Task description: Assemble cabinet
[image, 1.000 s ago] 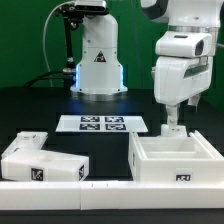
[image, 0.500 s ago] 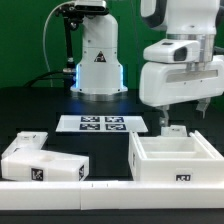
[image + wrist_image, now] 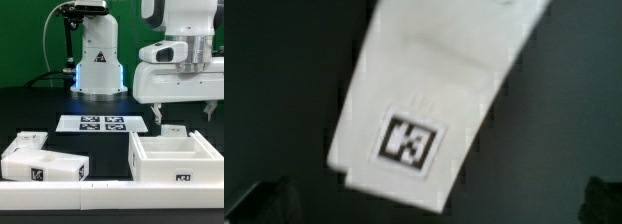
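**Panel pickup pending: tool spread wide above a small white piece**

Panel (image 3: pixel 172 131) comes first: a small white piece, flat and rectangular, lies on the dark worktop (image 3: pixel 30 105) directly beneath the tool (image 3: pixel 180 113). In the wrist view it fills much of the frame as a smooth, matte plastic slab with straight edges and one black-and-white square tag (image 3: pixel 407 140) printed on its face. It sits at a slant to the camera, so the fingers do not look lined up with its long sides, though blur makes that hard to judge.

The tool hangs above the panel with its jaws spread as wide as they go, holding nothing and touching nothing.

Just beside the panel, on the side nearer the exterior camera, stands the cabinet box (image 3: pixel 175 160): a large open white tray-like shell with thick walls, squared corners and a tag on its front wall. Well apart from the tool, toward the exterior view's left, lie the white blocks (image 3: pixel 40 158), chunky and stepped, also tagged. Beyond them the marker board (image 3: pixel 100 123) lies flat.

The step in hand looks like the approach to grasp the panel. The next move probably calls for turning the wrist to square up with the panel, descending, then closing on its narrow sides. Smooth plastic may slip if it is pinched off-centre.
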Tool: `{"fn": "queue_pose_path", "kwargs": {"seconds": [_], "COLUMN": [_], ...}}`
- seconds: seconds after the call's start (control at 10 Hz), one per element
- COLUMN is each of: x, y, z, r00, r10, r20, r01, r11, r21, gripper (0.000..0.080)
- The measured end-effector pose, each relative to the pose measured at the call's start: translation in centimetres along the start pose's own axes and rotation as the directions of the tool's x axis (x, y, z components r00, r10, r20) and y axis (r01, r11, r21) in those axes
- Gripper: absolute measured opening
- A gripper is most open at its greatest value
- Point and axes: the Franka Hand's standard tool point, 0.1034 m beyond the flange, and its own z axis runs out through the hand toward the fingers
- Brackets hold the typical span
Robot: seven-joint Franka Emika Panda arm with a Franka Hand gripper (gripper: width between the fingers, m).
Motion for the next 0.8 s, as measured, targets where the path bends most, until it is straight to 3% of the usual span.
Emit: {"fn": "queue_pose_path", "kwargs": {"seconds": [0.2, 0.5, 0.8], "x": [0.73, 0.41, -0.07], "y": [0.61, 0.23, -0.01], "z": [0.06, 0.11, 0.44], "r00": [0.988, 0.931, 0.664], "r10": [0.152, 0.365, 0.747], "r20": [-0.031, -0.01, 0.02], "r01": [-0.151, -0.364, -0.747], "r11": [0.988, 0.93, 0.662], "r21": [0.032, 0.045, 0.066], "gripper": [0.0796, 0.0796, 0.0796]}}
